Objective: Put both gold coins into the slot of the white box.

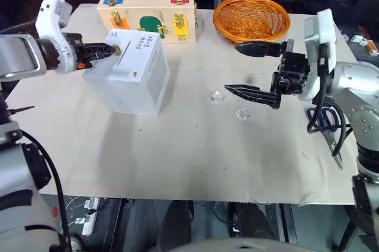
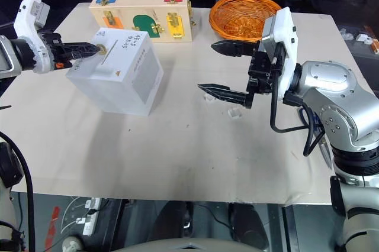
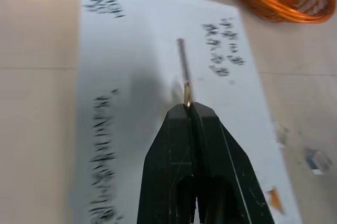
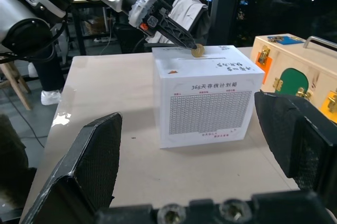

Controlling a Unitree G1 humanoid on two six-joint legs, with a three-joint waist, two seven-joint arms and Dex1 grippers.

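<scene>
Toward the tabletop's [image 1: 177, 157] right edge, the right end effector [image 1: 232, 67] hangs released and empty over two clear squarish pieces [image 1: 218, 96]; whether they contain coins cannot be determined. Toward the far left corner, the left end effector [image 1: 115, 51] is clenched on a gold coin [image 4: 197, 51]. The coin stands edge-on, in line with the slot's [image 3: 181, 58] long axis, at its near end on the white box [image 1: 133, 80]. Contact is unclear.

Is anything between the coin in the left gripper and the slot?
Nothing visible. The left gripper holds the coin edge-on, right at the near end of the slot, with no object between them.
</scene>
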